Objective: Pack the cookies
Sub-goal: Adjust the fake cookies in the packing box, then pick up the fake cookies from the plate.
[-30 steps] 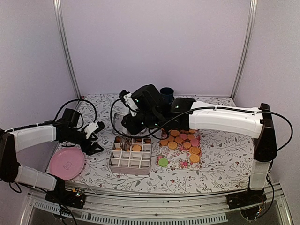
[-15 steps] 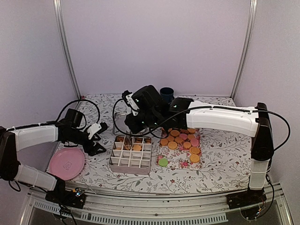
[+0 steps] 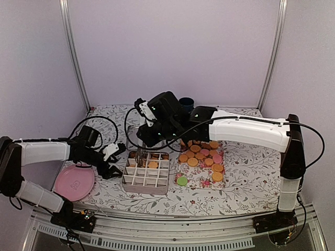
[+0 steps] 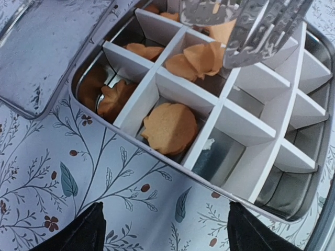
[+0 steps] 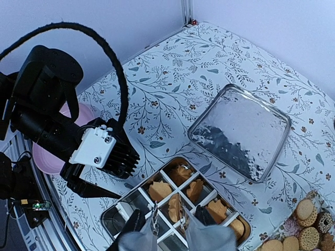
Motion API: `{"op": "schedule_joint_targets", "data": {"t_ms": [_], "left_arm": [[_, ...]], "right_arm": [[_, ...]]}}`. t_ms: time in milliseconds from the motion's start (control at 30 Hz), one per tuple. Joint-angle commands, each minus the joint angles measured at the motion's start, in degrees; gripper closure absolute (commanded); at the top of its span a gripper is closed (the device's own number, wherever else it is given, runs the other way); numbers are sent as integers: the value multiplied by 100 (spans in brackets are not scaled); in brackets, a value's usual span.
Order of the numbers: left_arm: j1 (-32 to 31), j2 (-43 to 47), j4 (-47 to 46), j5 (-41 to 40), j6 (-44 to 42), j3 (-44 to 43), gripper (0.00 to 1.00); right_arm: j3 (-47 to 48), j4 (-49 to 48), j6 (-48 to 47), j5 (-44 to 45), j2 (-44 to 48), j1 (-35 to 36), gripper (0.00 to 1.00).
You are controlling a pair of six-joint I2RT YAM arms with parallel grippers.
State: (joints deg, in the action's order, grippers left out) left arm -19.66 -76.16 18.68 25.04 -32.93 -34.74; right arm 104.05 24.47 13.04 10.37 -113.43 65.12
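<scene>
The right tool (image 5: 171, 219) hangs over the divided tin (image 3: 145, 190), jaws narrowed on a pair of metal tongs. Whether the tongs grip a cookie, I cannot tell. The left tool (image 4: 172, 235) gapes wide and empty, just beside the tin. Most cookies (image 3: 201, 154) lie to the right tool's right, on a floral mat (image 3: 201, 180). They look light and brittle, so pinch gently across the rim.

walls (image 3: 172, 47): plain lilac | posts (image 3: 73, 52): metal corner | table (image 3: 246, 178): floral cloth
</scene>
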Motion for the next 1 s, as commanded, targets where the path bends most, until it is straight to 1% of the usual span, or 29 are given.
{"op": "schedule_joint_targets", "data": {"t_ms": [0, 133, 200, 233, 300, 533, 733, 967], "left_arm": [[-65, 48, -91, 77, 14, 45, 20], [-40, 149, -44, 80, 29, 59, 20], [-7, 184, -44, 107, 40, 80, 20], [4, 189, -38, 122, 34, 83, 20], [31, 189, -38, 127, 23, 87, 20], [149, 227, -31, 70, -61, 80, 20], [198, 268, -44, -5, -117, 114, 20], [195, 286, 2, -7, -152, 93, 20]], "right_arm": [[320, -144, -102, -40, 165, -102, 70], [370, -140, -118, -198, -21, -122, 78], [370, -131, -109, -292, -107, -125, 80], [370, -127, -93, -331, -148, -128, 83], [370, -118, -93, -395, -223, -132, 86], [336, 4, -61, -491, -381, -217, 89], [285, 40, -51, -361, -380, -299, 91], [641, 14, -203, -775, -138, -385, 89]]}}
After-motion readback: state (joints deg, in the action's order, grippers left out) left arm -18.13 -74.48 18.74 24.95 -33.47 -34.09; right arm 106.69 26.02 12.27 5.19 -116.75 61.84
